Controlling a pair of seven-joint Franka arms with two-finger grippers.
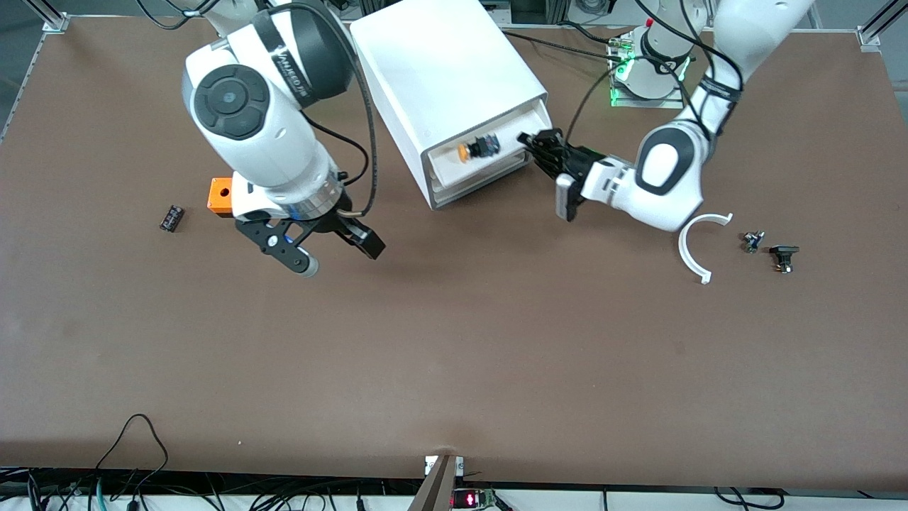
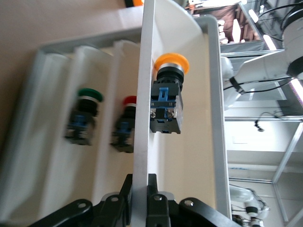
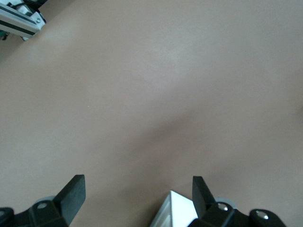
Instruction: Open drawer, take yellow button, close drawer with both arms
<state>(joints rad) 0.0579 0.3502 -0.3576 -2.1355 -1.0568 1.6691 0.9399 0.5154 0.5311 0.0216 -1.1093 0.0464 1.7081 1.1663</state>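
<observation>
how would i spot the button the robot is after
Find the white cabinet in the middle of the table, between the two arm bases. Its top drawer is pulled out, and the button lies in it. It has an orange-yellow cap; those in the lower drawers are green and red.

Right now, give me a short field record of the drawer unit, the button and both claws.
drawer unit: white box cabinet, top drawer pulled partly out
button: tiny black-bodied push-button with orange-yellow cap, lying in the open top drawer
lower drawers: a green-capped button and a red-capped button visible
left claw: shut on the top drawer's front edge
right claw: open, holding nothing, over bare table beside the orange cube with a round hole
</observation>
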